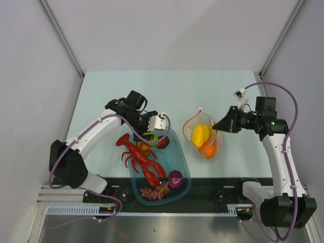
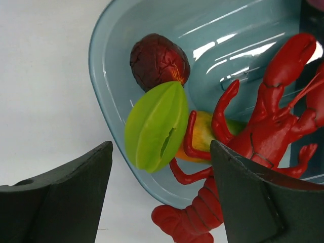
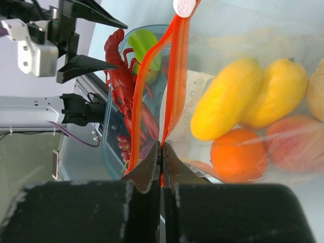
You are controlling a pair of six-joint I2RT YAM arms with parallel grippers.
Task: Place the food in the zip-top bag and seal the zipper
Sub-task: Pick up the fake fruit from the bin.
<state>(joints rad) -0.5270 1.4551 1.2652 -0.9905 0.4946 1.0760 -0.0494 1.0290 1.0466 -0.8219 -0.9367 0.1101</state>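
Left claw (image 2: 161, 152): spread wide and holding nothing, hanging over the left rim of the blue tub (image 2: 96, 66).
Right claw (image 3: 162, 147): pinched flat on the zipper (image 3: 177, 76) at the bottom centre of my right wrist view.
Green piece (image 2: 154, 126): mid-frame in my left wrist view, straight beyond the gap between my left fingers. It leans on the tub wall and touches neither finger.
Dark red piece (image 2: 159, 58): just above the green one and touching it.
Yellow-orange piece (image 2: 202, 134): right of the green one, partly under the lobster (image 2: 273, 126), which I judge stays out.
Zip-top bag (image 1: 195, 120): centre right of the overhead view, on the tabletop (image 1: 126, 86) just right of the tub. The red strips part above my right grip, so the mouth is open.
Done: two yellow fruits (image 3: 225, 98), an orange (image 3: 238, 154) and a peach (image 3: 296, 144) lie inside the bag.
Left to do: the three pieces above, plus a purple ball (image 1: 175, 178) and grapes (image 1: 152, 193) at the tub's lower end overhead, then the seal.
Progress: I judge about halfway through loading, with the zipper not yet closed.
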